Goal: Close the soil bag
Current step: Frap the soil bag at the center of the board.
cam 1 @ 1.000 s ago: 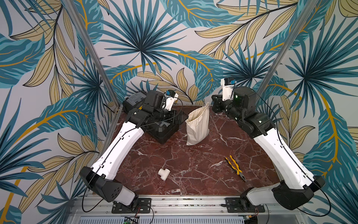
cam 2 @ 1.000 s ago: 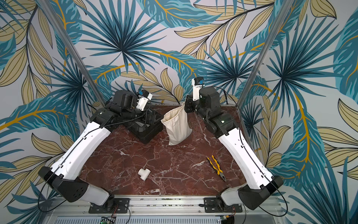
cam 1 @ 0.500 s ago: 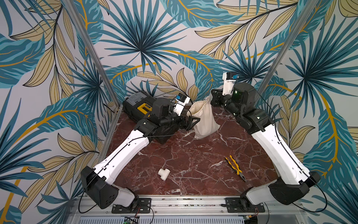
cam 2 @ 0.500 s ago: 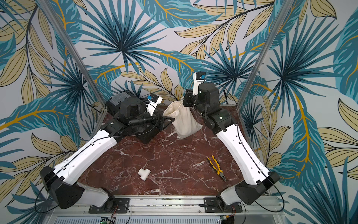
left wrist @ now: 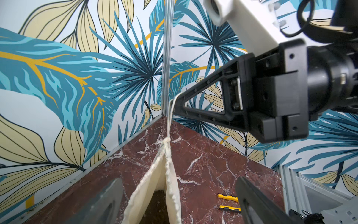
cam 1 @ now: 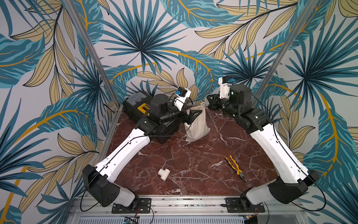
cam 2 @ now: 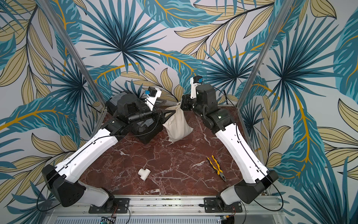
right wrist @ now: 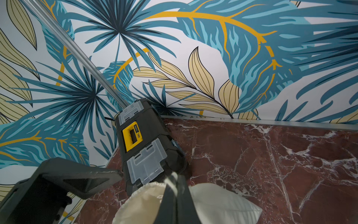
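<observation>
One of each thing is on or over the red-brown marble counter (cam 1: 193, 159): one small cream-white cloth drawstring soil bag (cam 1: 196, 128), one long black plastic toolbox with a yellow handle (right wrist: 147, 147), one white plastic T-shaped pipe fitting (cam 1: 163, 173) and one pair of yellow-and-black pliers (cam 1: 235, 168). Two white-and-black arms reach over it, each ending in one black pincer.

The soil bag hangs by its cord from the right pincer over the back of the counter, about midway across. It is just beside the near end of the toolbox, which reaches out from the back left corner. The pipe fitting and the pliers lie well apart from the bag, nearer the front, the fitting to the left and the pliers to the right.

The bag hangs between the two pincers. The left pincer (left wrist: 177, 179) is spread wide and holds nothing. In the left wrist view its two fingers (left wrist: 104, 201) flank the bag's gathered rim, whose mouth gapes as a narrow wedge with dark filling inside. Whether either finger touches the cloth I cannot tell. The right pincer (left wrist: 176, 101) is clamped tight on the bag's thin cream cord (left wrist: 169, 120), which runs straight from the puckered corner of the rim to the pincer's tips.

Two translucent grey lids flank the toolbox's yellow handle. The handle bears small dark lettering, too small to read.
</observation>
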Available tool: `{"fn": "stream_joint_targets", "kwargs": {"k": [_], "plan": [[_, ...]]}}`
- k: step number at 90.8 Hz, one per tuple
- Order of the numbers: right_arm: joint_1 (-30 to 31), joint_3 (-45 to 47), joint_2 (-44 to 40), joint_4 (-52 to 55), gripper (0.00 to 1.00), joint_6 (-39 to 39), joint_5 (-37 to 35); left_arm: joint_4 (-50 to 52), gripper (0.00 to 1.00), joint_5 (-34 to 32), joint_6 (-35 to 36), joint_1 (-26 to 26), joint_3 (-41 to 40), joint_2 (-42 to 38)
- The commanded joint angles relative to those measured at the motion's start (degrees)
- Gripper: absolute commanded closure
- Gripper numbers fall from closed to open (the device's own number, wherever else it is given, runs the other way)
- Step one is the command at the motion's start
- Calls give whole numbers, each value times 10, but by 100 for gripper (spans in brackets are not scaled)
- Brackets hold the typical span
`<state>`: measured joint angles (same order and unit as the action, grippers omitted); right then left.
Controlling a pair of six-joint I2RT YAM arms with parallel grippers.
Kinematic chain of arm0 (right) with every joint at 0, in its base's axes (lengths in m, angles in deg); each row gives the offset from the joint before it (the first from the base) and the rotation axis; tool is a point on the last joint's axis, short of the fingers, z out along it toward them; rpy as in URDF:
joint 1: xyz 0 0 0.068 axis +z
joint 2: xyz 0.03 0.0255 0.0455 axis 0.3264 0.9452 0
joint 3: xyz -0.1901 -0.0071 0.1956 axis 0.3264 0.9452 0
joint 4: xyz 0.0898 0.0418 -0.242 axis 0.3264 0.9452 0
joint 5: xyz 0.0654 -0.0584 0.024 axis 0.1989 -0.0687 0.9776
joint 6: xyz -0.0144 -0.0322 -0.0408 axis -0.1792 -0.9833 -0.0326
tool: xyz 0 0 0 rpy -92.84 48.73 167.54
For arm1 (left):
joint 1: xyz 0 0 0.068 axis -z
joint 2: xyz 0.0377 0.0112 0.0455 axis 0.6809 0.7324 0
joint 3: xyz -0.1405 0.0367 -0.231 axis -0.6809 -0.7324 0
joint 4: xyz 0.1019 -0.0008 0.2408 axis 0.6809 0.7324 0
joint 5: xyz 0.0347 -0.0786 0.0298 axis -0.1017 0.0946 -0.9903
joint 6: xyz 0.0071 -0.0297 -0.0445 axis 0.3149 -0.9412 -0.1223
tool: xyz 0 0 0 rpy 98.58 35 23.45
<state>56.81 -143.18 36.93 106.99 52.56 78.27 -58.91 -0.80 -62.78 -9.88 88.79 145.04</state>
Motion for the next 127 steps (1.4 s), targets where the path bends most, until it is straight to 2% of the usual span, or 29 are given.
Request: {"fn": "stream_joint_targets", "kwargs": {"k": [1, 9, 28, 46, 73, 81, 104, 115, 127], "plan": [[5, 30, -26, -63, 100, 33, 36, -48, 5, 60, 16, 1, -6, 4], [8, 57, -33, -74, 100, 48, 48, -62, 5, 87, 26, 0, -28, 3], [25, 77, -36, -89, 100, 66, 49, -80, 6, 97, 45, 0, -74, 5], [30, 78, -38, -91, 100, 80, 51, -88, 11, 71, 72, 0, -114, -4], [33, 79, -42, -82, 100, 80, 52, -108, 13, 48, 65, -5, -107, 13], [33, 80, -42, -82, 100, 80, 52, -100, 18, 58, 65, -7, -97, 20], [33, 79, -47, -80, 100, 76, 53, -92, 46, 63, 44, -10, -80, 41], [33, 81, -50, -76, 100, 74, 54, -107, 52, 58, 27, -12, -81, 40], [33, 83, -54, -77, 100, 73, 55, -103, 55, 59, 25, -12, -72, 44]]}}
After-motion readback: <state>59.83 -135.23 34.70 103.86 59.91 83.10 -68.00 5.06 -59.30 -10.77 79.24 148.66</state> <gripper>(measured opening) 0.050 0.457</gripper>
